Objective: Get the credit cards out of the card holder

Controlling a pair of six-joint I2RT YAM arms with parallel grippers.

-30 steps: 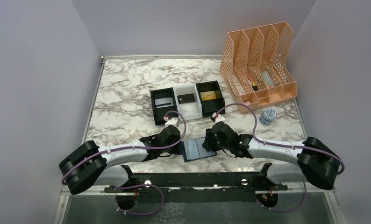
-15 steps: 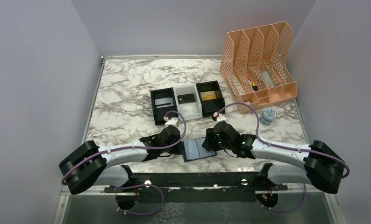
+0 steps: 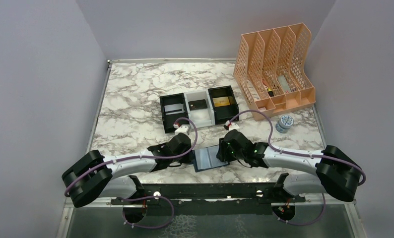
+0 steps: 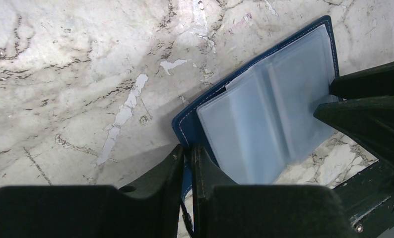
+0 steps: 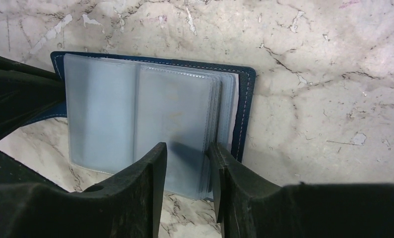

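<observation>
The left end effector pinches the open card holder's navy edge; the right end effector, narrowly parted, sits over its pale pockets, perhaps touching them.

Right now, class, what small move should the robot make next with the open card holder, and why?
Probably the right gripper should close on the top sleeve of the card holder and turn it over. The left gripper pins the navy cover, both sleeves showing look empty, and more sleeves are stacked beneath. Three credit cards already lie in the tray.
</observation>
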